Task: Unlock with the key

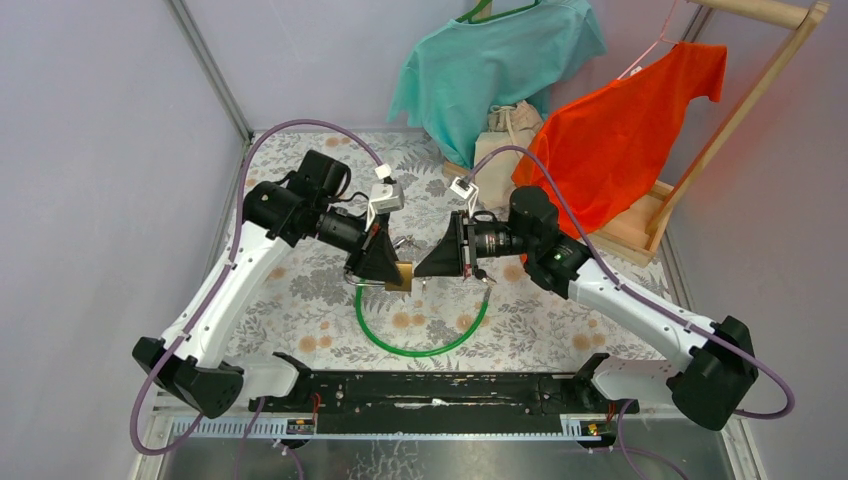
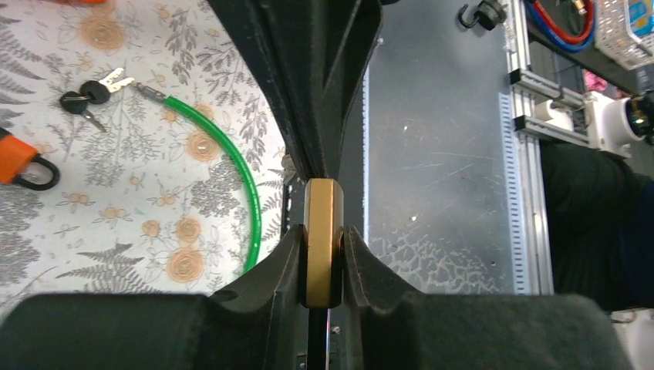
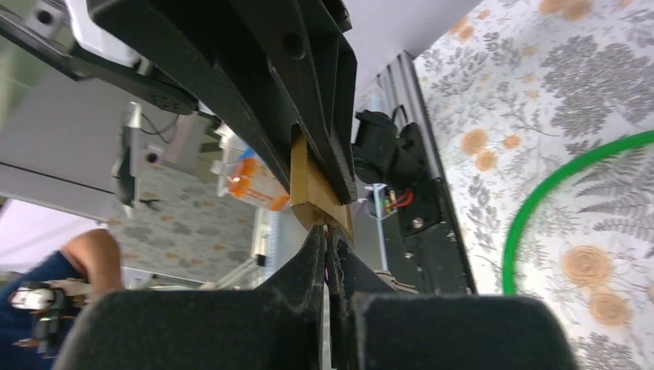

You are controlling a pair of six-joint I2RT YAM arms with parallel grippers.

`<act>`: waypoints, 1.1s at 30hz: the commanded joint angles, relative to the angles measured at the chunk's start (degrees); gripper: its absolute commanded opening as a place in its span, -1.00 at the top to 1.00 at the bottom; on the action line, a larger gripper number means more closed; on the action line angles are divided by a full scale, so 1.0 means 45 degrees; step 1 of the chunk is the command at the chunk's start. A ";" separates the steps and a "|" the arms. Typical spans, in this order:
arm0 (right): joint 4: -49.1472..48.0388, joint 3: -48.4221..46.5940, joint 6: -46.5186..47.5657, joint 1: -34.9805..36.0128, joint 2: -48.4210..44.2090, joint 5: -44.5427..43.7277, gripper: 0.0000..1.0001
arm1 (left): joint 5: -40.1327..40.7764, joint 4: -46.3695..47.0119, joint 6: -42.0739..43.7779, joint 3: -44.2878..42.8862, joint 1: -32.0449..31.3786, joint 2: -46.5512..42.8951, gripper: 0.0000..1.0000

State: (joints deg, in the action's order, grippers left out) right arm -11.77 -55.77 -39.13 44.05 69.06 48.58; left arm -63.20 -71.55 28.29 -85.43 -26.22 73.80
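**Floral cloth (image 1: 560, 330) mid-table: brass padlock (image 1: 404, 275) hanging between both arms**

The left gripper (image 2: 322, 254) is clamping the brass padlock by its two flat faces, its jaws standing partly apart around the body and holding it up off the cloth. The right gripper (image 3: 328, 247) is meeting the padlock's edge from the opposite side with its jaws pressed fully together. A thin sliver is showing between them, too hidden to name. A bunch of keys (image 2: 96, 92) is lying on the cloth at the metal tip of a green cable (image 1: 420, 340), which is looping below the padlock toward the black base rail (image 1: 430, 385). An orange-bodied lock (image 2: 19, 162) is sitting near the keys. A teal shirt (image 1: 500, 60), an orange shirt (image 1: 620, 130) and a wooden rack (image 1: 740, 110) are crowding the far right corner, the orange one close beside the right arm.
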 commanded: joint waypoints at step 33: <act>0.5600 -0.3496 0.2224 -0.0961 -0.0168 0.0914 -0.06 | 0.1533 0.3014 0.0337 0.0578 -0.0111 -0.1586 1.00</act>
State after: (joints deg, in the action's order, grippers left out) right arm 6.11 -67.37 -38.48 39.99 71.46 50.24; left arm -54.11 -55.96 28.34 -79.05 -27.38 64.93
